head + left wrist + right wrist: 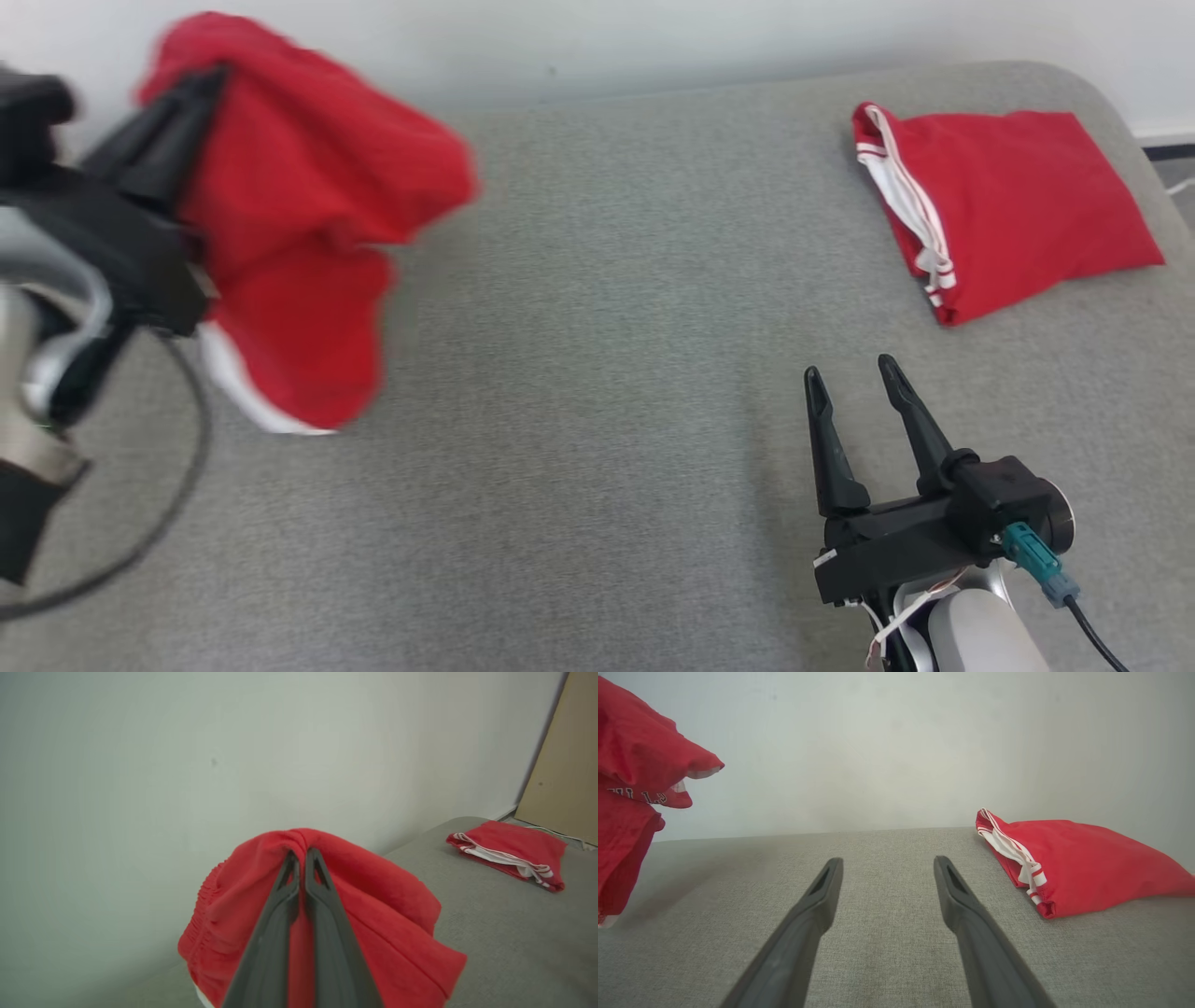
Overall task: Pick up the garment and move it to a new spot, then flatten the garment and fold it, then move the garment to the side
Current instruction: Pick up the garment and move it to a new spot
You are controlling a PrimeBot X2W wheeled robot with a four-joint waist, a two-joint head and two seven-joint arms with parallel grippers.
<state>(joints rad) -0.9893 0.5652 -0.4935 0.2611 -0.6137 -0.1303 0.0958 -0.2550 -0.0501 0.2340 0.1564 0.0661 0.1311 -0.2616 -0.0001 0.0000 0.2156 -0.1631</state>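
**A:** What sits nearest?

**B:** The right gripper, low at the right over the grey surface. Its two dark fingers are spread wide with nothing between them.

**A:** And that surface?

**B:** Grey woven fabric, padded-looking, broad, with a rounded far right corner.

**A:** Where is the garment?

**B:** Up at the left. The left gripper has its fingers pressed together on a bunch of the red garment, which drapes down on both sides of them. It has a white band at its lower edge and some lettering, and the head view blurs it. Whether its lowest fold touches the surface I cannot tell.

**A:** Anything else by that arm?

**B:** A thin black cable loops beneath it.

**A:** Farther back?

**B:** A folded red piece with white striped trim lies flat at the far right of the surface, well apart from the held garment.

**A:** And the room?

**B:** A plain pale wall rises right behind the surface's far edge. In the left wrist view, a tan panel stands beyond the far right corner.
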